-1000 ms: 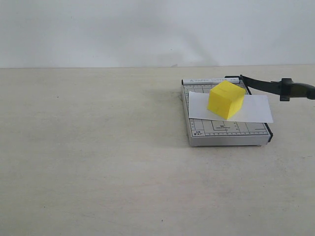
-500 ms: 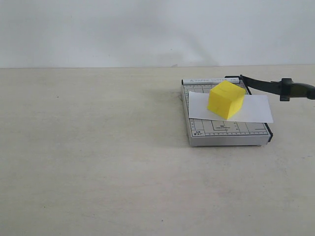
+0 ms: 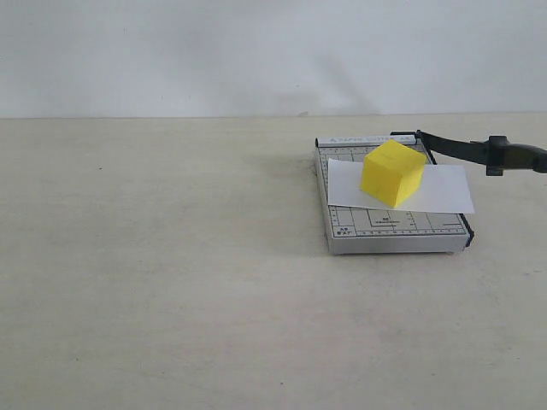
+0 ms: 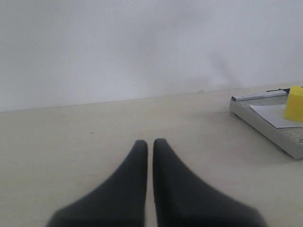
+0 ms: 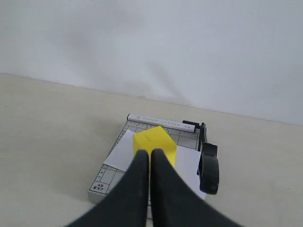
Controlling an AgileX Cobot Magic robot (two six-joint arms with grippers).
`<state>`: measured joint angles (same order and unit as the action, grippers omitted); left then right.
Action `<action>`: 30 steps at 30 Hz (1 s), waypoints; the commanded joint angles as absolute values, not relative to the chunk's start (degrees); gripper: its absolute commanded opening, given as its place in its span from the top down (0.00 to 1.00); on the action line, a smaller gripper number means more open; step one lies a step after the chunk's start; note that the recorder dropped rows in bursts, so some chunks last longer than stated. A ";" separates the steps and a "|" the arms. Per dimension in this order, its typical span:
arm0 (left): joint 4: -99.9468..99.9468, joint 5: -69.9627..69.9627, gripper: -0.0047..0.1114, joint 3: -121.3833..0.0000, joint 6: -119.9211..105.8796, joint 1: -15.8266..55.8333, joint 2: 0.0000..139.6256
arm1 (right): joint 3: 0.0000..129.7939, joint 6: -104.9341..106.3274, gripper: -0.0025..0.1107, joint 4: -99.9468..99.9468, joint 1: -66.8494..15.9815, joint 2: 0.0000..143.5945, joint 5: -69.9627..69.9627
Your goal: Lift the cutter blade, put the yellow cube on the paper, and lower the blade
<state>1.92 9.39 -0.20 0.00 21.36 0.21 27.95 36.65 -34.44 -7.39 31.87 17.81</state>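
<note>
yellow cube [image 3: 392,173] sits on the paper [image 3: 444,192] near the far right edge of the table [image 3: 171,299], cutter blade [image 3: 479,151] up. right hand [image 5: 150,153] pinched closed on nothing, cube straight ahead of its tips. left hand [image 4: 147,142] closed too, well apart from it.

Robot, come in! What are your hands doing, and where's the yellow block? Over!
Left gripper shut, empty. Right gripper shut, empty. Yellow cube sits on the paper; cutter blade up, not yet lowered. Nothing seen blocking it.

Bright yellow cube [image 5: 155,144] ahead of black right gripper [image 5: 149,153], white paper [image 3: 444,192], grey cutter base [image 3: 393,226] with black ruler lines, black cutter blade [image 3: 479,151], beige table [image 3: 171,282].
</note>
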 commanded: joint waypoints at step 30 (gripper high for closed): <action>2.29 9.21 0.92 0.00 0.00 21.18 0.00 | 60.66 5.59 0.37 -9.62 -0.99 72.69 49.22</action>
<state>1.92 9.39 -0.20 0.00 21.36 0.21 60.20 5.76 -10.63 -1.28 72.60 47.83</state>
